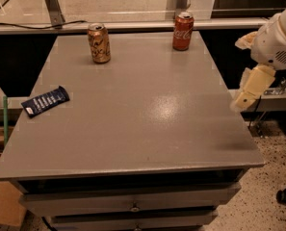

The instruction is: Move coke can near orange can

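The coke can point(183, 31), red with white script and a silver top, stands upright at the far right of the grey table point(142, 124). The orange can point(99, 43), golden with dark lettering, stands upright at the far left, well apart from the red one. My gripper point(249, 89) hangs off the table's right edge, level with its middle, below the white arm point(276, 37). It is well short of the coke can and touches nothing.
A dark blue snack packet point(45, 101) lies flat near the table's left edge. Drawers point(133, 201) run under the table front. A rail point(133, 25) and a glass wall stand behind the cans. A cardboard box point(5, 203) sits on the floor at lower left.
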`<state>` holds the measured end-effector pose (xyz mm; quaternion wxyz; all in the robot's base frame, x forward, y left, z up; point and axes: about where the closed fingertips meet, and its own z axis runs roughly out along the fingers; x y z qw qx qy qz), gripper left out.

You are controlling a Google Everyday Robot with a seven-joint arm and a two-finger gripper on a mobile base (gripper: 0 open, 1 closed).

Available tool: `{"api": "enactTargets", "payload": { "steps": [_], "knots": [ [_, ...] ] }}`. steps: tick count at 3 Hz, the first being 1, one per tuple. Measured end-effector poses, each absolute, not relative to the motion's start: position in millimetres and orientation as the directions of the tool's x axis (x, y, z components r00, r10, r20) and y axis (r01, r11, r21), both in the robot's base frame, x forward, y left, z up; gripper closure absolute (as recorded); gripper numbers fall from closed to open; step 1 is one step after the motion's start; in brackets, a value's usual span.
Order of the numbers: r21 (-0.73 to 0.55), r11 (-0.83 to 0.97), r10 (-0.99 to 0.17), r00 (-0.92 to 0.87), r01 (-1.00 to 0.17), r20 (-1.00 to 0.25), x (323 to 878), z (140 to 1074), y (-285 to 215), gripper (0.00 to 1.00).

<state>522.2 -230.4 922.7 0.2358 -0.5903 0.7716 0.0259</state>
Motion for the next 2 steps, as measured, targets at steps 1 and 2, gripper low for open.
{"api": "enactTargets", "payload": {
  "steps": [1, 2],
  "knots": [
    [-0.205, 0.383, -0.829, -0.237, -0.901, -0.507, 571.3, 900.9, -233.8, 0.00],
    [-0.164, 0.455, -0.727, -0.259, -0.875, -0.637, 616.4, 891.3, -230.3, 0.00]
  ]
}}
